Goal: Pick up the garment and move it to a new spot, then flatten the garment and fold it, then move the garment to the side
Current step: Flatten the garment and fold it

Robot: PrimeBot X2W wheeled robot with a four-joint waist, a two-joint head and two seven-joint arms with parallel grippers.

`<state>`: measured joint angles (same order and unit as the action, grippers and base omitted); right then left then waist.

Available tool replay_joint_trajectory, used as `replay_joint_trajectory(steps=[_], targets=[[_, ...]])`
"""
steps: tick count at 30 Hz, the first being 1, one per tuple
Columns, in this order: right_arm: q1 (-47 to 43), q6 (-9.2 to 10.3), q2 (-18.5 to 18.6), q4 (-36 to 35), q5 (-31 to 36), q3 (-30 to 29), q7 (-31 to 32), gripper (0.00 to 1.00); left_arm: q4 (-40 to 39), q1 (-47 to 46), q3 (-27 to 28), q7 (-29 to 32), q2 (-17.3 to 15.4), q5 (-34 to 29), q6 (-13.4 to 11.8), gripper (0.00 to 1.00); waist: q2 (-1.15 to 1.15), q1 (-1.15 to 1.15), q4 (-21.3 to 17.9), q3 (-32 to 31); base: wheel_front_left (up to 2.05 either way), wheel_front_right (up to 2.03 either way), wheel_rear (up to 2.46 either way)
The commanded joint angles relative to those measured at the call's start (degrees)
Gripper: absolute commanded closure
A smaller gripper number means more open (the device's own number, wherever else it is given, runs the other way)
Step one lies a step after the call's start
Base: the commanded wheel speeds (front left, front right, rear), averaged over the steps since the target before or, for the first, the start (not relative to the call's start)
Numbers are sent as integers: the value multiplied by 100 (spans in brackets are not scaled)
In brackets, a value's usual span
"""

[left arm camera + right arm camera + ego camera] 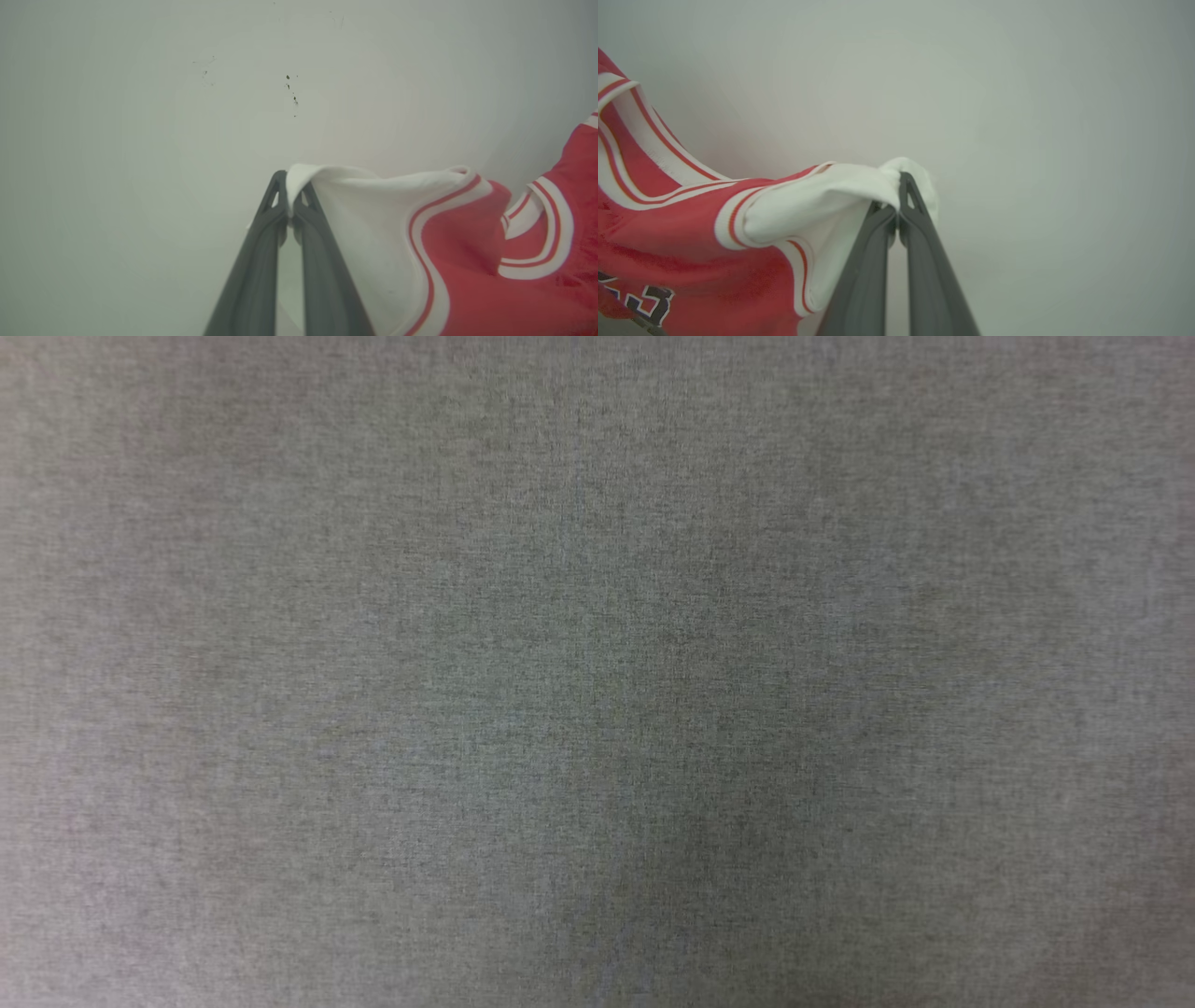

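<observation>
Grey woven surface [597, 672], head view. Pale surface [140, 116] with a few dark specks, wrist views; it looks to be a wall, not the bench. The garment [472, 242], red with striped trim [537, 233], appears lifted clear of the bench and slung between the two arms. Its front lettering [654, 298] shows in part at the lower edge of the right wrist view.

Step in hand, as judged: the carry to a new spot, ahead of flattening and folding. The next move likely calls for both arms to travel at an even spread, then lower so that the body lands without bunching.

Left end effector [290, 193]: jaws closed tight on the edge of one white sleeve [364, 210], cloth folded over the tips. Right end effector [896, 196]: likewise closed, pinching the opposite sleeve [817, 205], with a small tuft beyond the tips. Each arm points its fingers toward the pale surface.
</observation>
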<state>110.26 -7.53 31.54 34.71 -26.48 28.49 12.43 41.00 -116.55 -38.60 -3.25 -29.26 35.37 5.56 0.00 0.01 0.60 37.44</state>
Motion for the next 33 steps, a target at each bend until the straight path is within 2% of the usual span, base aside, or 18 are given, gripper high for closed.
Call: replay_joint_trajectory(steps=[1, 6, 7, 12, 19, 25, 33], targets=[[-7, 8, -55, 142, -60, 145, -108, 100, 102, 127, -37, -81, 49, 26, 31, 100, 0, -1, 12, 97, 0, 0, 0], [-335, 8, -71, 472, -292, 560, -468, 100, 392, 491, -91, -348, 38, 133, 77, 100, 0, -1, -17, 130, 0, 0, 0], [-686, 8, -103, 616, -478, 775, -747, 100, 502, 899, -115, -555, 18, 240, 111, 100, 0, -1, -41, -1, 0, 0, 0], [-1582, 8, -97, 693, -786, 1186, -1190, 100, 557, 1920, -107, -948, -4, 503, 137, 100, 0, -1, -50, -438, 0, 0, 0], [-3080, 8, 103, 441, -1252, 1727, -1566, 100, 169, 3702, -25, -1164, -83, 825, 68, 100, 0, -1, -20, -1132, 0, 0, 0], [-4577, 8, 359, 40, -1567, 1934, -1838, 100, -614, 5550, 170, -1202, -232, 1056, -255, 100, 0, -1, 17, -1787, 0, 0, 0], [-6644, 8, 589, -471, -1713, 1793, -1937, 100, -1992, 8193, 685, -1201, -521, 1335, -935, 100, 0, -1, -55, -2576, 0, 0, 0]])
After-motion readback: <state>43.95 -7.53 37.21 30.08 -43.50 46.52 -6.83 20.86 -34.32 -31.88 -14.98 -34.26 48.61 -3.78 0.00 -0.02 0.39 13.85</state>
